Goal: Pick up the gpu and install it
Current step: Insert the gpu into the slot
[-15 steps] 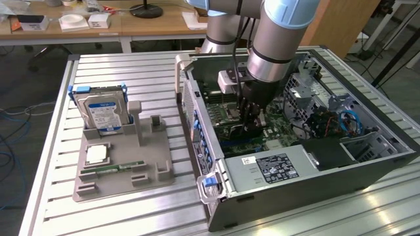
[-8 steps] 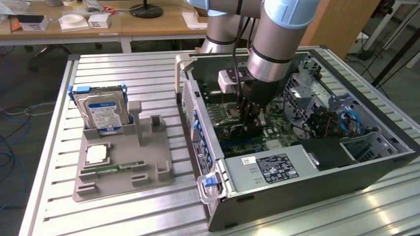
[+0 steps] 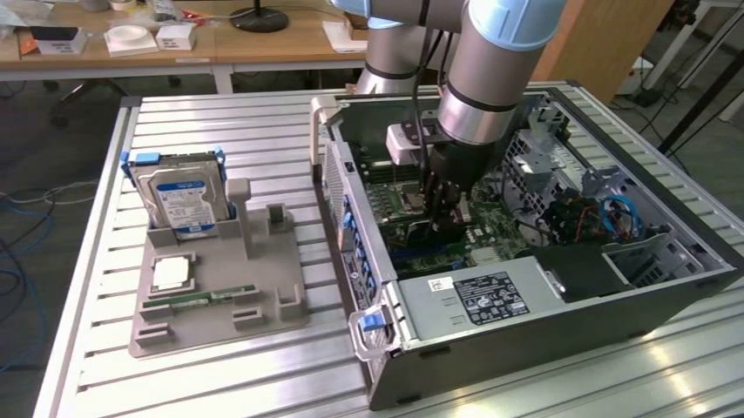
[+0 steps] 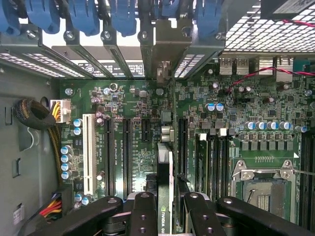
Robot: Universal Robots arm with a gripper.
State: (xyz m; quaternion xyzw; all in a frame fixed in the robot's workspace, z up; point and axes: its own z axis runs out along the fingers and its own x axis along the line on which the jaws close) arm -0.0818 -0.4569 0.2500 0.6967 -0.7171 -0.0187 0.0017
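Green fibreglass board with a black cooler block on one face makes up the gpu [image 4: 165, 196], a thin flat rectangular card that the black two-fingered pincer [image 4: 165, 216] clamps edge-on between its fingers [image 4: 142, 211], with the board's thin edge running away from the wrist camera toward the green motherboard [image 4: 236, 98]. In the exterior view the pincer [image 3: 442, 222] hangs inside the open dark-grey metal computer case [image 3: 558, 322], low over the motherboard, and the card sits just above or at the long black expansion slots [image 4: 125, 152]; whether its contact edge has entered a slot cannot be told. The card is judged light and stiff, but fragile: the board flexes little before solder joints or small components suffer, and the contact edge must not be scraped. The proper hold is across the two flat faces near the upper edge, on the cooler block and bare board, which is where the fingers press now; the smooth faces are somewhat slippery, so a firm, square grip matters. The silver bracket end points toward the grey perforated rear slot covers with blue plastic latches [image 4: 123, 14]. On the ribbed aluminium surface [image 3: 186, 383] beside the case, a grey plastic fixture [image 3: 221, 313] carries a silver hard drive with a blue label [image 3: 180, 200].
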